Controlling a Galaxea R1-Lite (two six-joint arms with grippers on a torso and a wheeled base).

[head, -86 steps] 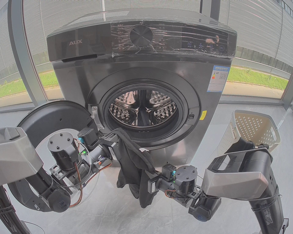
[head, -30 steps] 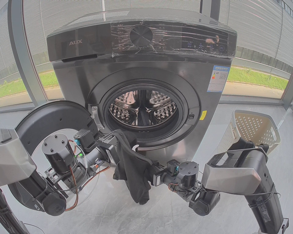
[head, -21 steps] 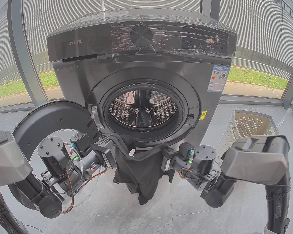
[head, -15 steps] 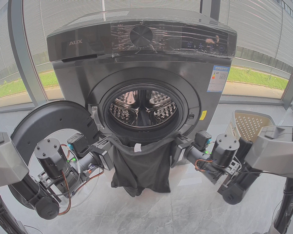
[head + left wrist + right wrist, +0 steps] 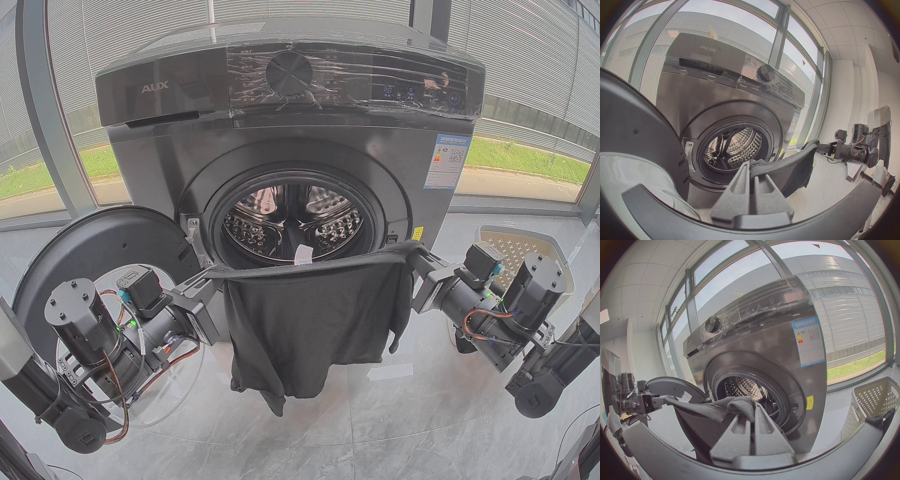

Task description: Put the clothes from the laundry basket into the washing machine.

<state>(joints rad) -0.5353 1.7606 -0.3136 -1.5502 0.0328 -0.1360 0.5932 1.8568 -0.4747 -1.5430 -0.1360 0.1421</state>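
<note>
My left jaws are clamped flat on one top corner of a black garment. My right jaws are pinched closed on the opposite corner. The soft knit top edge is pulled into a taut, nearly level band between them. A small white label stands up at the middle of that band, and the rest of the garment hangs as a limp, matte sheet with an uneven lower hem. The garment hangs just in front of the washing machine, and its top edge crosses the lower part of the round opening. Behind it is the stainless drum, shiny, perforated and embossed. The machine's casing is dark grey brushed metal. Its glossy black control panel has a round knob under crinkled clear film. A blue-and-white sticker sits on the front. The round door is swung open on my left, a dark disc with a clear bowl-shaped pane. On my right, beside the machine, a cream plastic laundry basket with hole-patterned walls stands on the floor, and a dark cloth lies at its rim. The floor is pale grey, glossy, marble-look tile. Tall windows in grey frames look out on grass and a ribbed building, and the ceiling is white square panels.
</note>
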